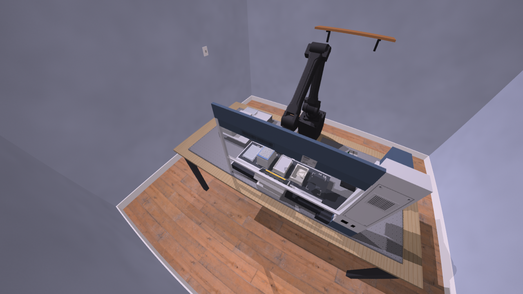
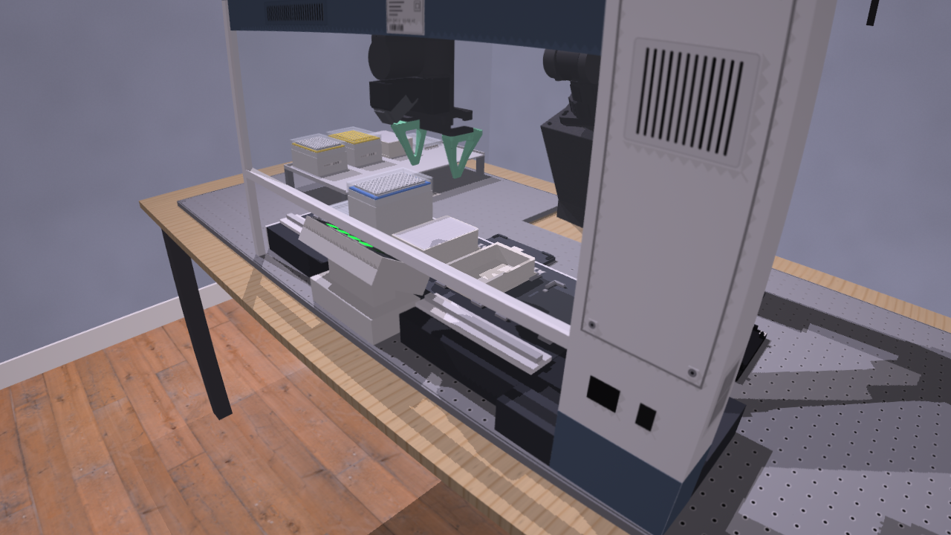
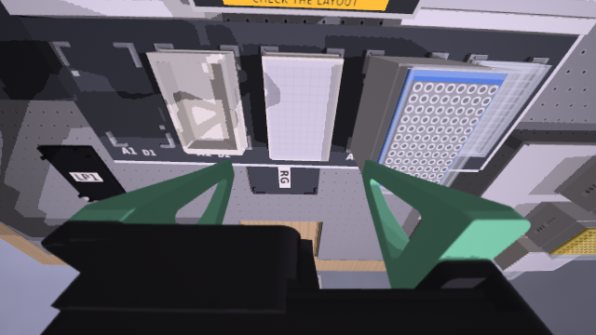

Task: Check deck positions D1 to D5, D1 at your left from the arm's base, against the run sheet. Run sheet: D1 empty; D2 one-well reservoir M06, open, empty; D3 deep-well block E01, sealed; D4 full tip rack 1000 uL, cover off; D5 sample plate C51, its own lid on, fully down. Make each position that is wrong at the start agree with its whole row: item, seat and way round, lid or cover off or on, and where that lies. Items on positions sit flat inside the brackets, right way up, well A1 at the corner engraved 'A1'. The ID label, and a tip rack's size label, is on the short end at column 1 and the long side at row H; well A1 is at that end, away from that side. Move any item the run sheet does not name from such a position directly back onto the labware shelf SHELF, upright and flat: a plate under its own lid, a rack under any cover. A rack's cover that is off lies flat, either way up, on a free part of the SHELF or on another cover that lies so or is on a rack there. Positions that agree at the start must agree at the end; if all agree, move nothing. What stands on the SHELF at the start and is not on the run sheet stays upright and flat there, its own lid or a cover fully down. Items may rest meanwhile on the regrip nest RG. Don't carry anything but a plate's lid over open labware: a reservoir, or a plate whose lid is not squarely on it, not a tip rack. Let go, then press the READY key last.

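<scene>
In the wrist view, position D1 (image 3: 116,93) holds nothing inside its brackets. An open, cream-coloured one-well reservoir (image 3: 200,100) sits at D2. A white deep-well block (image 3: 300,104) with a flat sealed top sits at D3. A tall tip rack with a blue rim (image 3: 433,126) stands uncovered at D4, its tips showing. A clear sample plate (image 3: 507,107) lies at D5, partly hidden behind the rack. My gripper (image 3: 298,167) is open and empty, hovering over the RG nest (image 3: 284,179) just in front of D3. It also shows in the exterior view (image 2: 435,149).
The shelf at the right holds a yellow-topped rack (image 3: 575,242) and other boxed items; the exterior view shows two racks there (image 2: 319,152). A black plate marked LP1 (image 3: 86,171) lies at the left. The instrument's blue top beam (image 1: 292,146) and white side tower (image 2: 672,199) enclose the deck.
</scene>
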You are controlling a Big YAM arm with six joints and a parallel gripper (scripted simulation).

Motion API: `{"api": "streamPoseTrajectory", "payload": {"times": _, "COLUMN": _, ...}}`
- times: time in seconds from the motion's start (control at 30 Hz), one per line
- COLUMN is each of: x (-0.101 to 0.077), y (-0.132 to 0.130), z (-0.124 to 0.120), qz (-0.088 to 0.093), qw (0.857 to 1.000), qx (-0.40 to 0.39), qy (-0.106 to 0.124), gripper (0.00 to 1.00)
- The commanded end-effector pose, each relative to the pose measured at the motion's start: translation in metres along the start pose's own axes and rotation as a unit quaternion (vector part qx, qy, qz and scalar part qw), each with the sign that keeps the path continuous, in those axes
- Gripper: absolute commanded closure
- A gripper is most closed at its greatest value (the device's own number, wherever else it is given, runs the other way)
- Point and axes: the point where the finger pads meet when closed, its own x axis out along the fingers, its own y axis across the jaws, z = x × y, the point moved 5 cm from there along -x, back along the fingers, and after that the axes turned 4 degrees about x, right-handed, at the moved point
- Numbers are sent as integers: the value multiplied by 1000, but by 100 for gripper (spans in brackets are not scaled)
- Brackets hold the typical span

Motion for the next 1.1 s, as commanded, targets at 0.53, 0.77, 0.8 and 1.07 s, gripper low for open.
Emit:
{"api": "streamPoseTrajectory", "payload": {"times": 0.53, "x": -11, "y": -3, "z": 11, "qz": -2, "qw": 1000, "qx": 12, "qy": -20, "gripper": 0}}
{"api": "streamPoseTrajectory", "payload": {"times": 0.77, "x": -11, "y": -3, "z": 11, "qz": -2, "qw": 1000, "qx": 12, "qy": -20, "gripper": 0}}
{"api": "streamPoseTrajectory", "payload": {"times": 0.8, "x": -11, "y": -3, "z": 11, "qz": -2, "qw": 1000, "qx": 12, "qy": -20, "gripper": 0}}
{"api": "streamPoseTrajectory", "payload": {"times": 1.07, "x": -10, "y": 21, "z": 2, "qz": 1, "qw": 1000, "qx": 13, "qy": -21, "gripper": 0}}
